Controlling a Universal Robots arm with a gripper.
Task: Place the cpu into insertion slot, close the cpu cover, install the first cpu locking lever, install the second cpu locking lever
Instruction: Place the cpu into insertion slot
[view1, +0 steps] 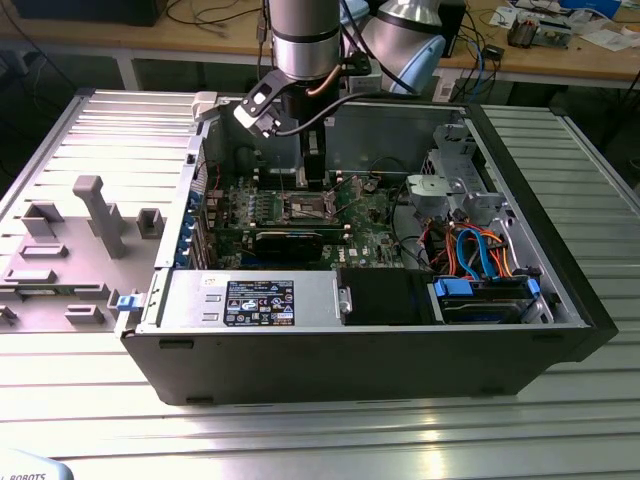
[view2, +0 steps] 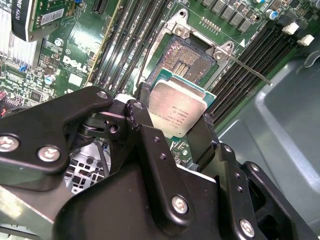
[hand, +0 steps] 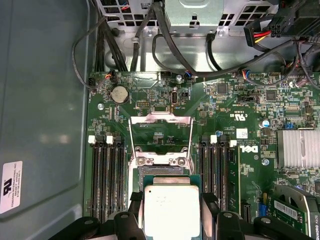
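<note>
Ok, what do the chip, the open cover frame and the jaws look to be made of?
The chip: silver-grey metal top, matte with soft sheen, green board edge beneath. The cover frame: thin silvery sheet metal, bright glinting edges. The jaws gripping the chip: matte black, plastic or coated metal; the look leaves it open.

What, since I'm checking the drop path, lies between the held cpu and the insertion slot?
Nothing: in the second wrist view the cpu hangs close to the open insertion slot, the stretch between bare.
</note>
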